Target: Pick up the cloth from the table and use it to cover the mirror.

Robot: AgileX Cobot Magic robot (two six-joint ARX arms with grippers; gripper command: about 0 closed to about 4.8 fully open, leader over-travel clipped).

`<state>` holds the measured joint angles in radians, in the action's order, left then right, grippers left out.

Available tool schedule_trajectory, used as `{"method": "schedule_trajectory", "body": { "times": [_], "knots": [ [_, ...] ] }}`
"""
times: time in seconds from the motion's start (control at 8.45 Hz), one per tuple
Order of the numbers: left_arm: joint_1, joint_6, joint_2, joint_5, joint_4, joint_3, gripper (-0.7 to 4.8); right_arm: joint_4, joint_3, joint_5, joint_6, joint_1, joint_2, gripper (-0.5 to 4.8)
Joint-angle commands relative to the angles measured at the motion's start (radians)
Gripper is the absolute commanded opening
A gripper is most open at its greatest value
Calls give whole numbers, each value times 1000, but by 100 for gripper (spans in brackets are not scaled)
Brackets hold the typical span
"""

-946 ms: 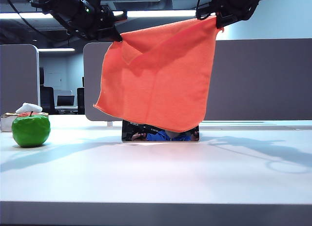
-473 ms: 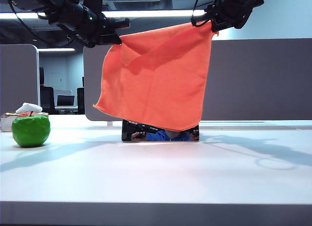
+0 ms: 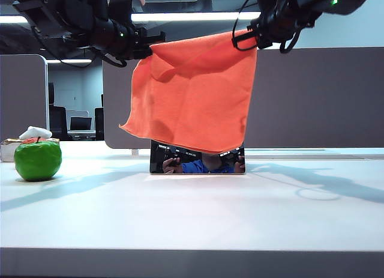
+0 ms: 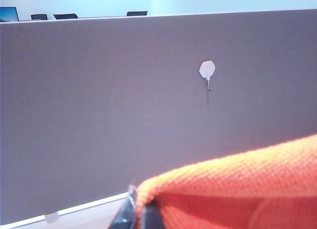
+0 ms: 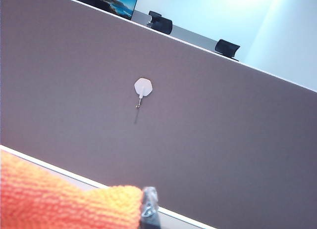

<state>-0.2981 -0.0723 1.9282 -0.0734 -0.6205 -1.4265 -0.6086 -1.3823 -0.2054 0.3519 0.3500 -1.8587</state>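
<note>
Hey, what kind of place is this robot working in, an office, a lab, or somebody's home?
Most likely an open-plan office. A grey desk partition stands behind the white table, and office chairs and a monitor show in the background at the left, under strip ceiling lights.

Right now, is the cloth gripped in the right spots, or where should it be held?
Yes: the top two corners. The left gripper and right gripper are each shut on a corner, so the cloth hangs in front of the mirror. Reaching in level on the outer sides keeps it spread wider than the mirror.
</note>
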Motion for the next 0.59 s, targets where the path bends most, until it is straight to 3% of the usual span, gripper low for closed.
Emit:
{"method": "schedule_trajectory", "body": {
  "times": [0.12, 0.35, 0.59],
  "knots": [
    [0, 5, 30, 34, 68, -73, -6, -32, -6, 29, 1, -18, -21, -7],
    [0, 10, 47, 40, 98, -83, -6, -43, -8, 40, 1, -24, -26, -7],
    [0, 27, 75, 51, 126, -83, -6, 53, -143, 59, 1, -41, -101, -6]
  ]
}}
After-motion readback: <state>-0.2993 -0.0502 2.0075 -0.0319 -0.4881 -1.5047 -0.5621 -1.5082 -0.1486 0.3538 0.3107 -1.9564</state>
